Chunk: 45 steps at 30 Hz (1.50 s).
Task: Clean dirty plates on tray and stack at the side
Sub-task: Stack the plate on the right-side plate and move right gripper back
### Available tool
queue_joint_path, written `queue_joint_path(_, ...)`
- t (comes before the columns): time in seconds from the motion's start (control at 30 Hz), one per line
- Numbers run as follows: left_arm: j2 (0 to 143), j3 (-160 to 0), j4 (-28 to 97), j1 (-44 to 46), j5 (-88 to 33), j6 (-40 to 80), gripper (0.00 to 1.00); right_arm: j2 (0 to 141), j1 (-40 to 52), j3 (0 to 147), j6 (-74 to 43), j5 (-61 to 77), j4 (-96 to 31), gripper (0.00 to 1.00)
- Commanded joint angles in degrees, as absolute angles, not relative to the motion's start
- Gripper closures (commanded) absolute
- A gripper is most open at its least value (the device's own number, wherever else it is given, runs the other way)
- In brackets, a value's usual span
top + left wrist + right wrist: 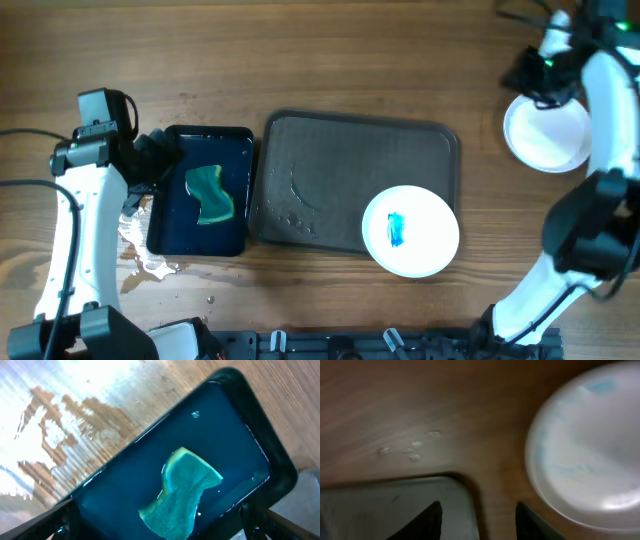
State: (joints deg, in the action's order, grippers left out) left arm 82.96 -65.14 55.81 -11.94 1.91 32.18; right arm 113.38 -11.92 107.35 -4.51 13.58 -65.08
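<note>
At the tray's near right corner lies a smeared plate, stiff, light and probably slippery when wet, so best pinched by its shallow rim. Farther off on the tabletop rests another plate with the right gripper spread and empty beside it. The left gripper, also spread, hovers over the sponge.

The wooden counter carried a large grey tray near its middle, with a smaller black tray just beside it on the left. A puddle of water spread over the wood at the black tray's left edge. A few droplets sat near the grey tray's far corner. Well apart to the right lay a white plate, possibly more than one stacked.
</note>
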Motion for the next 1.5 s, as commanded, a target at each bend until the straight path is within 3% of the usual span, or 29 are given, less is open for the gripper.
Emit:
queue_joint_path(0.0,83.4,-64.7,53.1,-8.8,1.1,21.5,0.00,104.2,-2.7,109.2,10.2,15.0,-64.5,0.24)
queue_joint_path(0.03,83.4,-64.7,51.6,-7.7,1.1,20.1,0.00,102.0,0.4,109.2,12.2,13.3,-64.2,0.01)
queue_joint_path(0.33,73.6,-67.4,49.0,4.3,1.5,14.2,0.00,84.7,13.1,109.2,15.1,7.0,-64.2,0.00)
queue_joint_path(0.6,47.4,-68.2,57.0,8.1,4.4,13.7,0.00,74.3,13.7,109.2,18.0,4.4,-73.6,0.00)
queue_joint_path(0.7,43.7,-68.2,59.9,8.1,8.1,14.0,0.00,74.7,13.7,109.2,16.6,3.8,-74.2,0.00)
queue_joint_path(0.83,57.1,-68.2,61.5,8.1,10.7,17.2,0.00,81.1,13.6,109.2,4.1,0.4,-77.5,0.00)
queue_joint_path(1.03,82.2,-68.2,61.3,8.1,2.8,18.5,0.05,99.7,13.6,109.0,-7.7,4.3,-86.9,0.00)
queue_joint_path(1.2,87.1,-68.1,60.9,7.9,2.6,18.7,0.08,104.0,13.5,93.1,-12.2,6.5,-82.0,0.00)
queue_joint_path(1.3,87.2,-66.0,59.5,6.8,1.9,18.0,0.15,104.0,13.5,81.7,-13.1,6.5,-76.8,0.00)
queue_joint_path(1.37,87.2,-62.4,56.6,4.3,0.8,18.0,0.22,103.9,13.5,77.6,-13.1,6.5,-75.0,0.00)
queue_joint_path(1.47,87.9,-59.0,53.0,0.5,-1.1,18.0,0.22,103.8,13.6,75.1,-13.0,7.4,-73.9,0.00)
